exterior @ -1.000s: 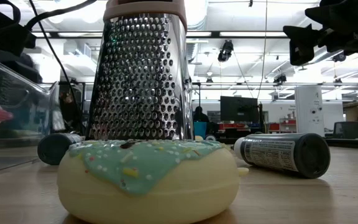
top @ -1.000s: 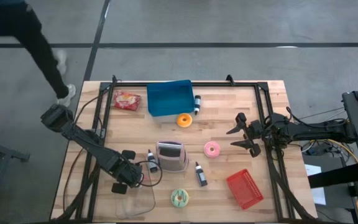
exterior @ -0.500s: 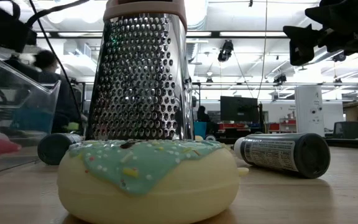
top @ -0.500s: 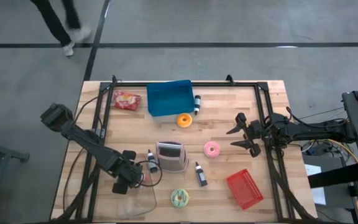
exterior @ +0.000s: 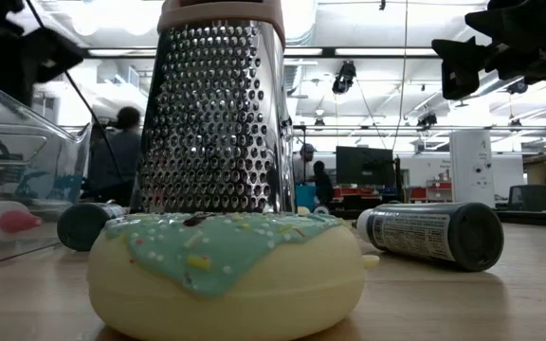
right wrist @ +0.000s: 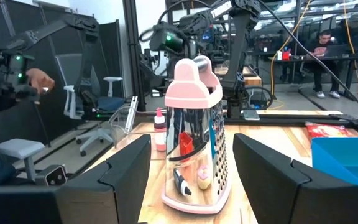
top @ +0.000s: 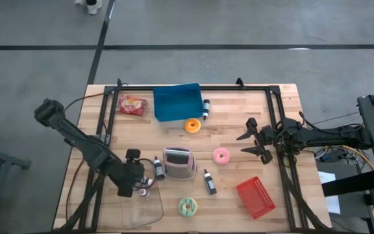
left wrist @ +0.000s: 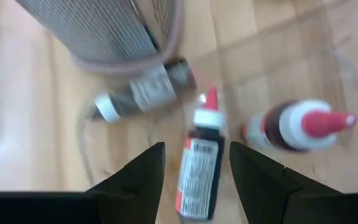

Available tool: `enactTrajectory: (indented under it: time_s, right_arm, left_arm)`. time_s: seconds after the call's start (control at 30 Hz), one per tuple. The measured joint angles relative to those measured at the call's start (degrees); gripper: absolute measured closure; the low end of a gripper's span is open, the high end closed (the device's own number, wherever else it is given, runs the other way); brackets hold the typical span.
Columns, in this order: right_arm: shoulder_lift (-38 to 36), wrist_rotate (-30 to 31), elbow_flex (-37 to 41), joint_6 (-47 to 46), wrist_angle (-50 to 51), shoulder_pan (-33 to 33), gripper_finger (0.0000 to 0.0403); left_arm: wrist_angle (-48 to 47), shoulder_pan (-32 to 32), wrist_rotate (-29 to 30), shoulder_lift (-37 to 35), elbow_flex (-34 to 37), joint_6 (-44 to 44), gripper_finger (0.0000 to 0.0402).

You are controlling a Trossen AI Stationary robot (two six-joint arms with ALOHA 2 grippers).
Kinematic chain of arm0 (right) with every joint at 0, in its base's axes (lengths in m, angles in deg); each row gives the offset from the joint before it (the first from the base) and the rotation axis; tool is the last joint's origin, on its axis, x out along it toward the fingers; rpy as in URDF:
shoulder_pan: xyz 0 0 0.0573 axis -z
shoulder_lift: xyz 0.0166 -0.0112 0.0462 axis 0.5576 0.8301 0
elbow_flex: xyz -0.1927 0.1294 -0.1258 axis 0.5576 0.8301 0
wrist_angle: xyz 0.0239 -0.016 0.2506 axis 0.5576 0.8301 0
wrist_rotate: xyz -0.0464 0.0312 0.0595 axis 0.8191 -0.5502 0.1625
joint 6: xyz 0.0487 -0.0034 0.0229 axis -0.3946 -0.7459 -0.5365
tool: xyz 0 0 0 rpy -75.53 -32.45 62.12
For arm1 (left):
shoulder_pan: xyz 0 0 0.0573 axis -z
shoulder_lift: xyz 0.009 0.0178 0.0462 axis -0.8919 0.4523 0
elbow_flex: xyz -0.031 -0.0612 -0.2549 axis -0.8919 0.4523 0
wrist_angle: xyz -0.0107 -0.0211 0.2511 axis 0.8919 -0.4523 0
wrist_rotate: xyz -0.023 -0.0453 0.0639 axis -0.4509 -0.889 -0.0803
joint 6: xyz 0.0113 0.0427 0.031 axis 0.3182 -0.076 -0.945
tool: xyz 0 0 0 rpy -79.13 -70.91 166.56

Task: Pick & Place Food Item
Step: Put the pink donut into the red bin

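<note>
Your left gripper (left wrist: 191,165) hung with jaws apart, empty, over a small bottle (left wrist: 197,165) lying in the clear tub (top: 141,207). You needed to lift straight up. Your right gripper (top: 255,140) waited with jaws wide, near the pink donut (top: 221,155).

Even overhead light on the desk (top: 252,104), hardly any shadows. Left wrist view is smeared with motion blur. Ceiling lamps (exterior: 377,52) glare in the low view; the near donut (exterior: 226,270) looks soft.

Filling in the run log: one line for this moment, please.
left gripper: open, over red-capped bottle | right gripper: open, idle at table's right
</note>
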Motion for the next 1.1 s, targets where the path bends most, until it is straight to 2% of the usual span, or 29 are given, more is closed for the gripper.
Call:
enactTrajectory:
  time_s: [0.2, 0.5, 0.63, 0.73, 0.97, 1.1]
  right_arm:
    - [0.0, 0.0, 0.0, 0.7, 0.0, 0.0, 0.0179]
    - [0.0, -0.5, 0.0, 2.1, 0.0, 0.0, 0.0179]
    - [0.0, -0.5, 0.0, 2.9, 0.0, 0.0, 0.0179]
    - [0.0, -0.5, 0.0, 2.9, -0.1, 0.0, 0.0179]
    - [0.0, -0.5, 0.0, 3.2, -0.1, 0.0, 0.0179]
    - [0.0, 0.2, 0.0, -0.9, 0.0, 0.0, 0.0179]
  left_arm:
    - [8.9, 2.9, 8.9, -4.6, 2.7, -4.5, 0.0216]
    - [26.7, 4.5, 9.7, -13.5, 10.7, -15.5, 0.0216]
    - [33.5, 4.6, 12.3, -18.3, 14.3, -21.3, 0.0216]
    - [34.7, 4.6, 13.1, -22.2, 16.7, -24.4, 0.0216]
    - [34.7, 4.6, 12.2, -30.9, 20.0, -25.6, 0.0216]
    - [36.3, 4.7, 10.9, -35.0, 22.4, -27.5, 0.0216]
